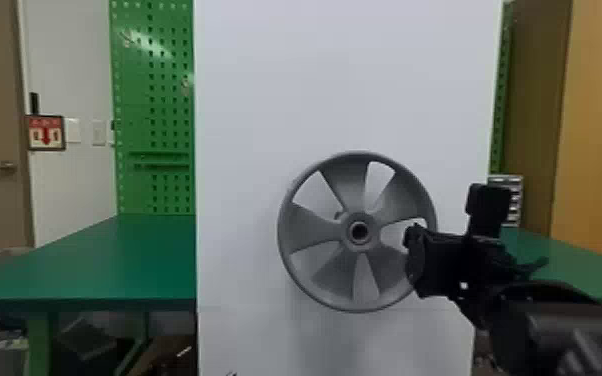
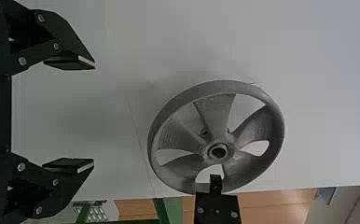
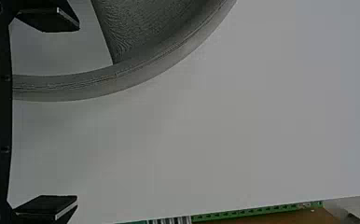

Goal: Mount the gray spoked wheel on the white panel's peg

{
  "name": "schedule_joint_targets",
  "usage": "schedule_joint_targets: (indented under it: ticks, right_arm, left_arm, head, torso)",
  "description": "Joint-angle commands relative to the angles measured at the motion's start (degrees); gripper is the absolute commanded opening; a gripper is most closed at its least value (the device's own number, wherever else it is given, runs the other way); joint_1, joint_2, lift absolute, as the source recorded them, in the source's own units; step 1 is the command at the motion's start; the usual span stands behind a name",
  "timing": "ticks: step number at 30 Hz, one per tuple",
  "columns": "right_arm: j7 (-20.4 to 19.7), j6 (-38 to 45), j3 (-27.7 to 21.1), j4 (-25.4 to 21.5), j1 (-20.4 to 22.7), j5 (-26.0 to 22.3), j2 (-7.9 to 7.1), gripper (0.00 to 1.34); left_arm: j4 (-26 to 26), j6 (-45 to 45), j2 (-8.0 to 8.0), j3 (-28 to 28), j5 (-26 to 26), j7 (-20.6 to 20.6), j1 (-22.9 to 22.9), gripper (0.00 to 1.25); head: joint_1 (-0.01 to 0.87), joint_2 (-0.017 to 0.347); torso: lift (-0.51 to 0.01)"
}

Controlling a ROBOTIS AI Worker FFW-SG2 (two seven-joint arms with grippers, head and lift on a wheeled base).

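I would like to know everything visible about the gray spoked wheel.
The gray spoked wheel has a round rim, five broad spokes and a hub with a dark central hole. It looks like matte plastic. It is upright before the white panel, facing the robot. Its rim passes between the right gripper's open fingers; contact is unclear, as is the peg's support.
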Motion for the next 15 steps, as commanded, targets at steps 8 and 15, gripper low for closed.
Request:
schedule_joint_targets:
  ticks: [8, 15]
  right_arm:
    - [-0.09, 0.06, 0.87, -5.79, 3.54, 0.70, 0.89, 1.34]
    - [-1.67, -0.03, 2.01, -13.53, 9.42, 1.58, 2.03, 1.34]
  left_arm:
    - [0.00, 0.00, 0.00, 0.22, 0.09, -0.02, 0.00, 0.75]
    - [0.00, -0.26, -0.09, 0.57, 0.09, -0.02, 0.35, 0.75]
  head:
    - [0.123, -0.008]
    - [0.123, -0.008]
  torso:
    - [-0.407]
    - [-0.407]
